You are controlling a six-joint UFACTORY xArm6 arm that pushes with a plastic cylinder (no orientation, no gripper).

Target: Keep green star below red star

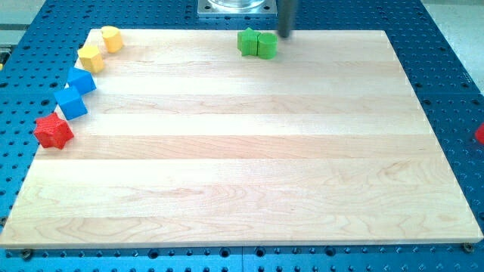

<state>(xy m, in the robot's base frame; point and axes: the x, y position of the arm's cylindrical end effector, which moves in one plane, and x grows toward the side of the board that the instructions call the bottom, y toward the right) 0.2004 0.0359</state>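
The green star (pixel 247 41) lies near the view's top edge of the wooden board, touching a second green block (pixel 266 44) on its right. The red star (pixel 53 131) lies at the board's left edge, lower in the view than the green star. My tip (pixel 285 35) is at the view's top, just right of and above the second green block, close to it; I cannot tell whether it touches.
Along the board's left edge run two blue blocks (pixel 81 80) (pixel 71 102) and two yellow blocks (pixel 91 57) (pixel 112 38). A red object (pixel 479 134) shows at the view's right edge, off the board. The board (pixel 242 166) sits on a blue perforated table.
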